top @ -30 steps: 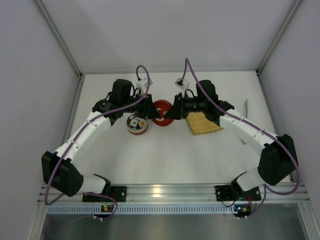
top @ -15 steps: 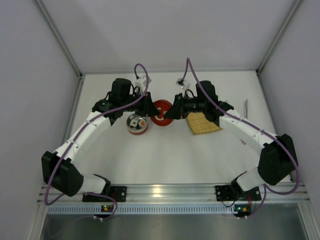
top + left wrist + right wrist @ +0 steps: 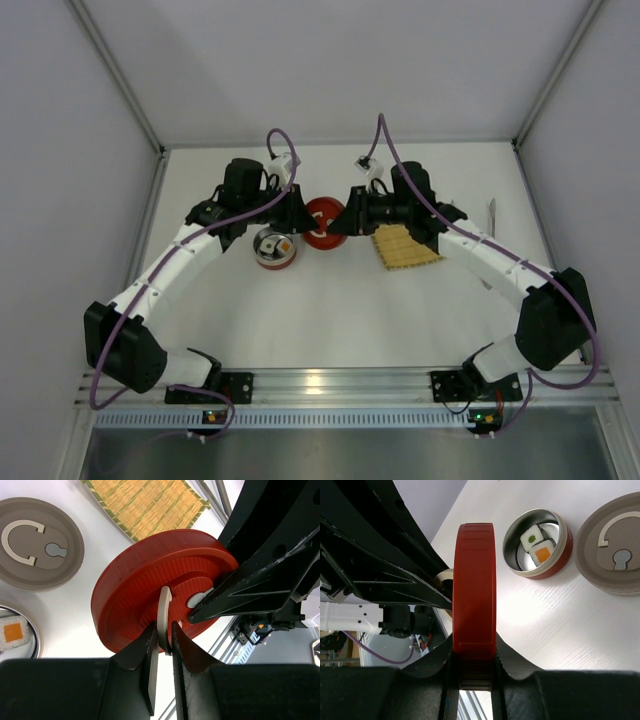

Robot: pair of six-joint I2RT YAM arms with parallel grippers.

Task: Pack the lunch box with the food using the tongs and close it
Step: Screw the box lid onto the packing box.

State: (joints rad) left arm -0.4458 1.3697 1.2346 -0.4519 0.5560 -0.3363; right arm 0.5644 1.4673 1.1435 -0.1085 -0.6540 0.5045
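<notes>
At the centre of the top view, a round ribbed red plastic lid [image 3: 322,222] hangs between both arms. The right gripper [image 3: 474,652] is clamped across its rim, and the left gripper [image 3: 164,630] is nipped nearly closed on its beige curved handle [image 3: 164,607]. Just lower left sits the round red steel-lined lunch box [image 3: 274,249], with sushi pieces [image 3: 536,544] inside. Level the lid, centre it over the box, then lower it squarely.

Red lid [image 3: 322,222] between two arms' black fingers [image 3: 301,214], open lunch box [image 3: 275,265] (sushi [image 3: 283,243] inside) just left, bamboo mat [image 3: 405,250] right
</notes>
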